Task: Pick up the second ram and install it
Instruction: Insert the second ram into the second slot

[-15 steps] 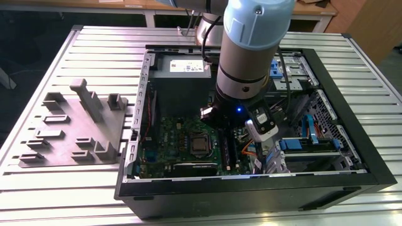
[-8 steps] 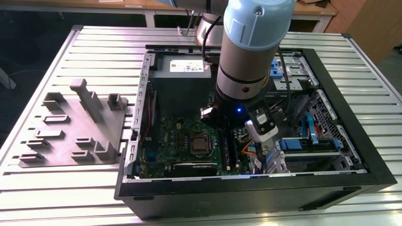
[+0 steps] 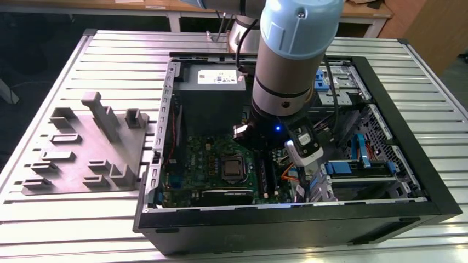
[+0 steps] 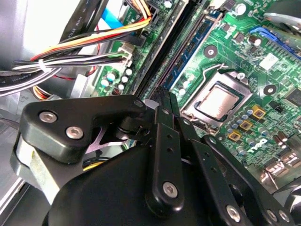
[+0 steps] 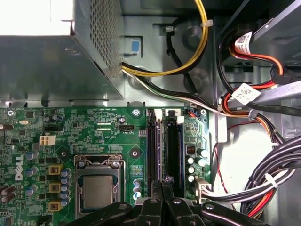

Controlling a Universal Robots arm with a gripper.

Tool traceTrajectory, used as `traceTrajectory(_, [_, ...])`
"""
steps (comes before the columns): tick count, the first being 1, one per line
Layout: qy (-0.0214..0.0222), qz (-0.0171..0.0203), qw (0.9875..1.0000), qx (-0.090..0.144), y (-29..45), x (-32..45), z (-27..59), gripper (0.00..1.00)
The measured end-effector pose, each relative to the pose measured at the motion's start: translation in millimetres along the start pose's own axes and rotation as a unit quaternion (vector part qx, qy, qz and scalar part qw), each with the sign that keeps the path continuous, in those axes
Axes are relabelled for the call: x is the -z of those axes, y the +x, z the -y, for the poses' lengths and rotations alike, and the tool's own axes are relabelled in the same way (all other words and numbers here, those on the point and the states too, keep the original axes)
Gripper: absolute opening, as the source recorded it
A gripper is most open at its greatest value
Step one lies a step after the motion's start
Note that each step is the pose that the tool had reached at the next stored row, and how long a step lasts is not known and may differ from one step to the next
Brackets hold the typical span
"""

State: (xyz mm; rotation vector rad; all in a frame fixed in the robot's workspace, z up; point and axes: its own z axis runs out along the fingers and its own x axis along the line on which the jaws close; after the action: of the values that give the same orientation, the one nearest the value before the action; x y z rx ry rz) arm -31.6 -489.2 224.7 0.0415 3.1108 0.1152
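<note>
The arm is down inside the open computer case (image 3: 409, 164), and the gripper (image 5: 162, 186) sits right over the RAM slots (image 5: 164, 150) on the green motherboard (image 5: 113, 127). The fingers (image 4: 164, 117) look pressed together into one thin black wedge, tips at the near end of the slots. Is there a stick between them? I can't tell — no clear edge of the second ram shows at the tips, and the long dark shape in the slot lines could be a seated module or just the bare socket. In the exterior view the grey parts fixture (image 3: 87, 148) on the slatted tabletop (image 3: 109, 55) shows no obvious stick either.

The risks from here, as I judge them: a module coming in tilted or off the slot's line could jam against the socket walls; pressing on a misaligned notch could stress the board. The CPU socket (image 5: 98, 186) with its bright metal lid lies just beside the slots, and small upright capacitors (image 5: 194, 162) crowd the other side — a sideways slip would catch them. Bundled cables (image 5: 263, 179), soft and glossy, hang near, tied with white straps.

Textures: matte black linkage with shiny screw heads, perforated grey steel on the power supply (image 5: 56, 66), ribbed aluminium beneath the case.
</note>
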Motion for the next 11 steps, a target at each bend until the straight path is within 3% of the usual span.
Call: traceTrajectory(11, [0.0004, 0.0001, 1.0, 0.0, 0.1, -2.8, 0.2, 0.11])
